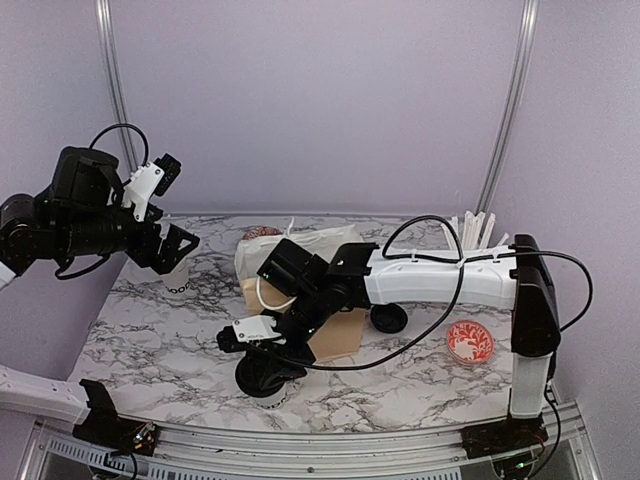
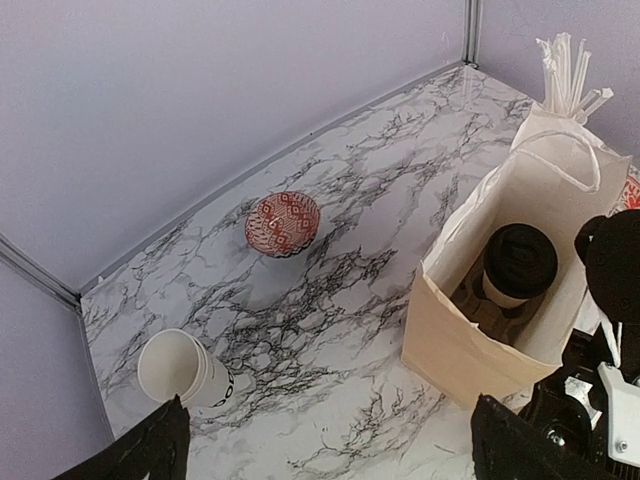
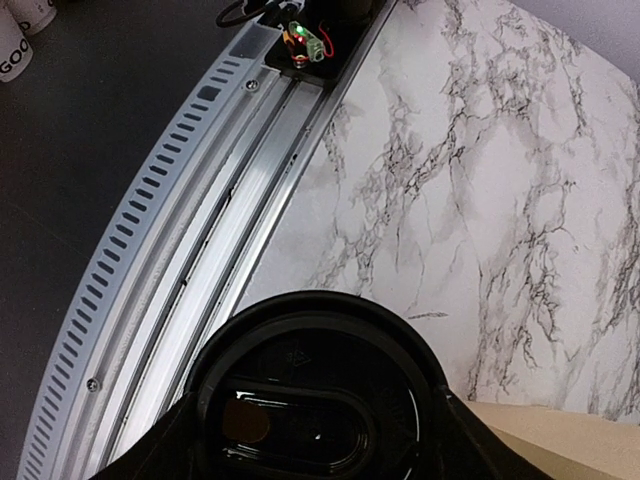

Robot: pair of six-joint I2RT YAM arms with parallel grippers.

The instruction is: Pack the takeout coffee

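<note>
the table [image 2: 340, 190] has a smooth marble-look top with a faint sheen. the bag [image 2: 450, 345] is matt brown paper. the cup lid [image 3: 310, 385] is glossy black plastic. at ten o'clock from it, the slotted rail [image 3: 190, 250] is brushed metal.

Raised left pincer [image 1: 178, 250] gapes; lowered right pincer [image 1: 262, 358] clamps.

The left arm [image 1: 70, 215] is black, with thick cylindrical joints, a white bracket [image 1: 147, 188] at the wrist and a black cable [image 1: 118, 125] looped above. The left gripper [image 2: 330, 445] has black fingers [image 2: 140, 450]. The right arm [image 1: 440, 275] has a white forearm link, a black upright link [image 1: 535, 310] and black cables [image 1: 430, 218], seemingly held by white ties.
</note>
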